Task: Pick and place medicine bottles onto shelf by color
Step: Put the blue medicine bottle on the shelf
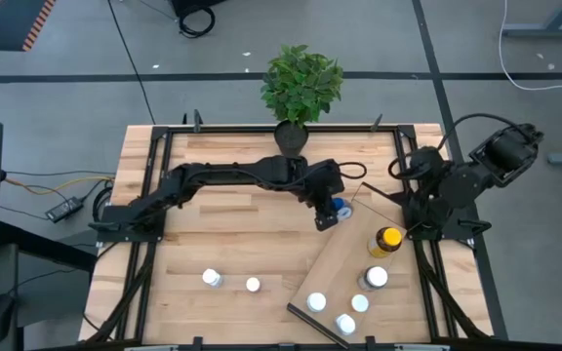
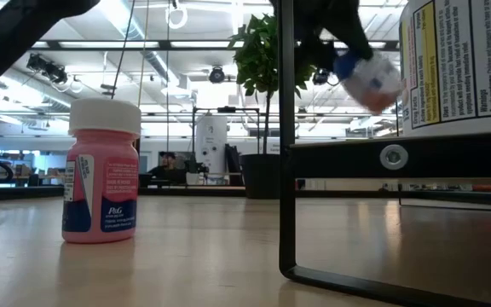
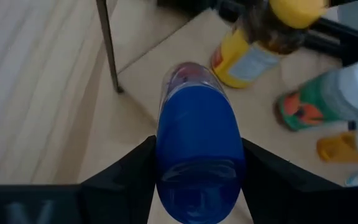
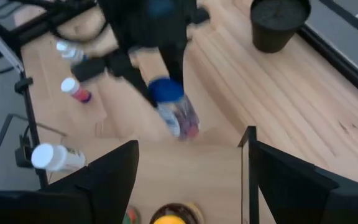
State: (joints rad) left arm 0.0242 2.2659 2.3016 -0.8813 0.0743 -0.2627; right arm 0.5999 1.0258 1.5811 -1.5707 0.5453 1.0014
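The blue-capped bottle (image 1: pixel 339 207) hung tilted over the shelf's (image 1: pixel 344 255) far corner, clamped by its cap in the left gripper (image 1: pixel 328 213). The right gripper (image 4: pixel 191 180) waited at the table's right edge, fingers spread wide and empty. Bare board lay just beside the amber bottle (image 1: pixel 386 240).

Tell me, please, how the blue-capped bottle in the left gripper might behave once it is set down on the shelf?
The blue-capped bottle is round and looks smooth, so it may slip between the left gripper's fingers. It hangs tilted over the shelf, so released like this it would probably tip and roll.
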